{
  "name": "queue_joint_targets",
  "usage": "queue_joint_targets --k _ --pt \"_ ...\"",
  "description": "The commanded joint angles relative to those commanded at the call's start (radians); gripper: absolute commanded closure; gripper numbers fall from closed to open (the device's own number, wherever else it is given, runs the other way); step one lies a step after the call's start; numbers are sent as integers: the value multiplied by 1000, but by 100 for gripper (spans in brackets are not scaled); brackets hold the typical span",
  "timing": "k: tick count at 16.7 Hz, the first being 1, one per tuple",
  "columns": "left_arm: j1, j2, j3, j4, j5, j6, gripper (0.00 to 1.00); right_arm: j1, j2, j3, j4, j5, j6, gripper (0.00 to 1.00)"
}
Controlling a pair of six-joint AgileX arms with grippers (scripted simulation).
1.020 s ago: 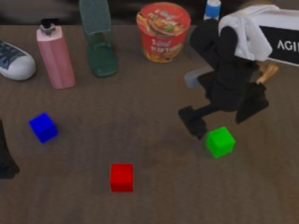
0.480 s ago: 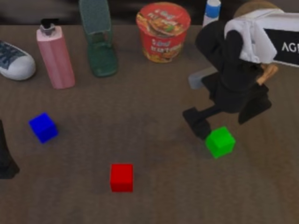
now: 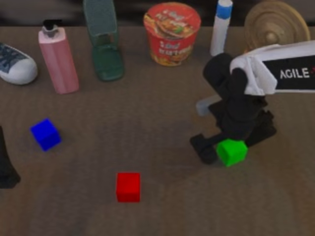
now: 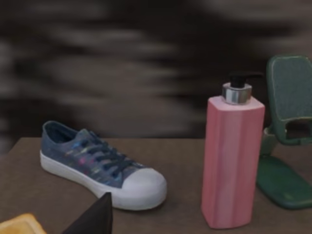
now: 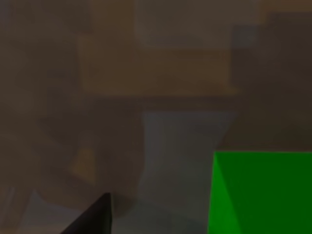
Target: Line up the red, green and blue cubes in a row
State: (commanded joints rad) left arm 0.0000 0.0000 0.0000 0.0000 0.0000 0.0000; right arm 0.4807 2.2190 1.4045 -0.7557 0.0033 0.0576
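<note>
Nearest the bench's front edge in the top view sits the red cube (image 3: 128, 186), alone on the brown bench (image 3: 162, 211), a little left of the middle. At the far left edge, about level with it, the dark tip of the left gripper (image 3: 7, 169) shows, parked; I cannot tell whether its fingers are spread or pressed together.

A step farther back and to the right lies the green cube (image 3: 232, 151). The right gripper (image 3: 230, 145) is down at it: one black finger (image 3: 204, 147) lies on the bench just left of the cube, touching or nearly touching its side, and the other finger is behind the cube to the right, so the fingers stand spread around the cube rather than pinching it. In the right wrist view the green cube (image 5: 261, 192) fills the corner close to the camera.

The blue cube (image 3: 46, 133) lies well apart on the left side, slightly farther back than the green one.

Along the back stand a blue sneaker (image 3: 15, 63), a pink pump bottle (image 3: 59, 61), a dark green phone stand, a red noodle cup (image 3: 172, 32), a white tube with a blue cap (image 3: 220, 27) and a brass disc (image 3: 276, 25). The left wrist view shows the sneaker (image 4: 102, 170), the pump bottle (image 4: 233, 158) and the phone stand.
</note>
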Motion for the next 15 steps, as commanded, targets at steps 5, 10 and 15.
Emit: queue_joint_targets --k 5,10,15 --pt "0 0 0 0 0 0 0 0 5 -5 10 0 0 8" --pt "0 0 0 0 0 0 0 0 5 -5 10 0 0 45" --pt "0 0 0 0 0 0 0 0 5 -5 10 0 0 83"
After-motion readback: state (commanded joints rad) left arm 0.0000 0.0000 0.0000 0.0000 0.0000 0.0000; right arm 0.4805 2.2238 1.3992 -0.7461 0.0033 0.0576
